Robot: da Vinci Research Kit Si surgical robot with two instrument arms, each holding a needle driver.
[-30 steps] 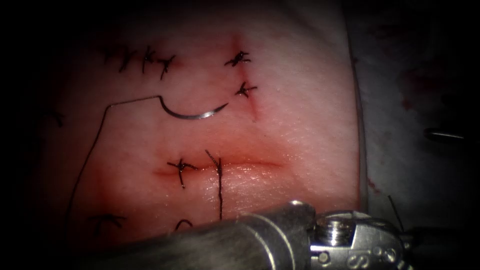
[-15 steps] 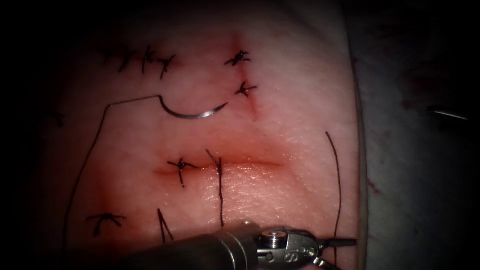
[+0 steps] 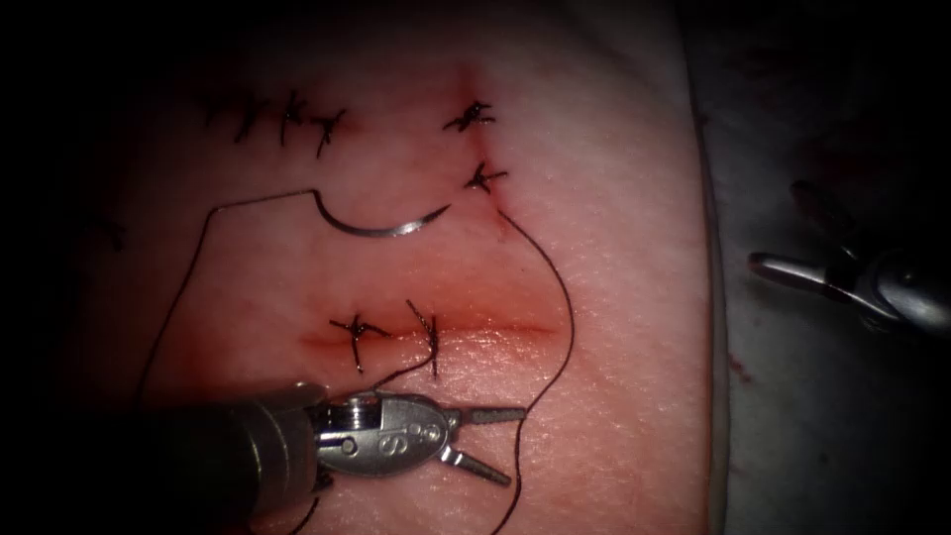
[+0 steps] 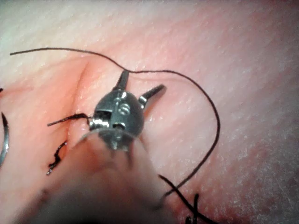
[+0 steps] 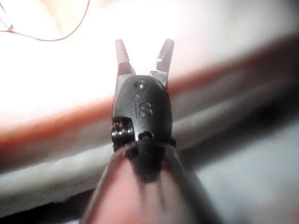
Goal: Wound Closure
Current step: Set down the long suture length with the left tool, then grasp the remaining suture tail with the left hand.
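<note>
Since the earlier frames the left tool (image 3: 495, 446) has been carried up and leftward over the tissue (image 3: 614, 297), from the lower edge of the endoscope view to a spot just below the cut (image 3: 475, 327); its jaws are now seen parted in a narrow V and nothing is held between them; in the left wrist view (image 4: 140, 86) the same spread jaws are seen, with the thread (image 4: 205, 98) crossing just past one fingertip, though contact cannot be judged. The thread has also shifted; half a second ago a strand hung near the right edge of the tissue, and now a long loop (image 3: 565, 317) is swept from the upper knots round the right end of the cut and down past the jaw tips. Beyond the cut, the needle (image 3: 381, 226) is seen lying flat on the tissue, well apart from the left tool and up to its left, unmoved, not in the tissue and held by neither tool; its thread is led off to the left and down. Farthest off, the right tool (image 3: 792, 233) has been brought into view beside the right edge of the tissue; its jaws (image 5: 145, 56) are held apart and empty.
</note>
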